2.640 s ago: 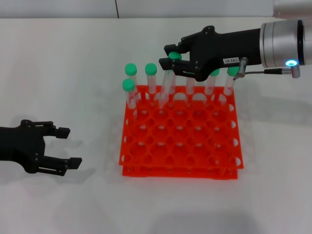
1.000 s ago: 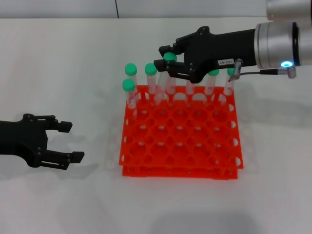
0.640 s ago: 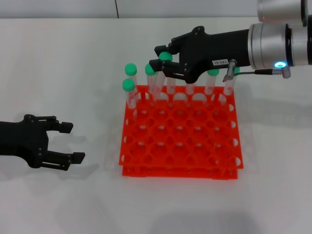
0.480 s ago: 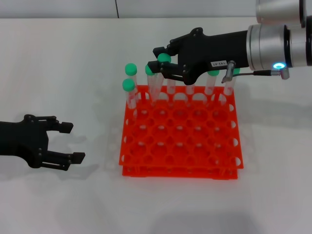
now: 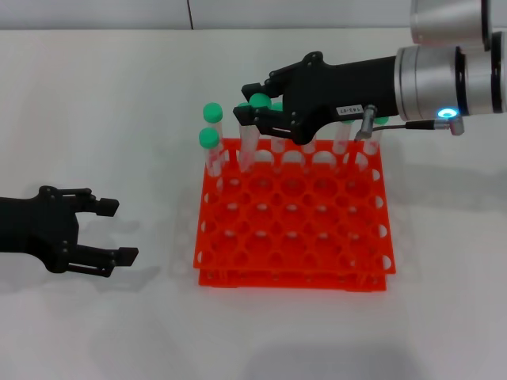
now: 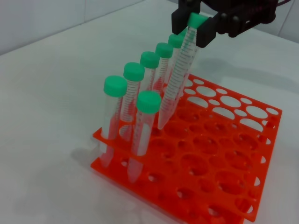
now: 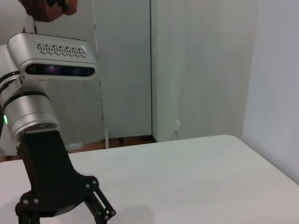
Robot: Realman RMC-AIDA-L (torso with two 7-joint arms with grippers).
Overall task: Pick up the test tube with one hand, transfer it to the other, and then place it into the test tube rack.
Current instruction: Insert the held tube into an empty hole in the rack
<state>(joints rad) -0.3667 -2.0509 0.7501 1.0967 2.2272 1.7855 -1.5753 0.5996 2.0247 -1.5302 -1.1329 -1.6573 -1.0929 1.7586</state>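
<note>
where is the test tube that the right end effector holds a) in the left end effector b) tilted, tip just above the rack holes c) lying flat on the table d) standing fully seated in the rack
b: the right end effector grips the test tube by its green cap, and the tube hangs tilted with its tip just over the holes of the test tube rack, not seated.

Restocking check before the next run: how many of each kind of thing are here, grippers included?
Tubes: 8
Rack: 1
Grippers: 2, left gripper and right gripper
Total: 11
</note>
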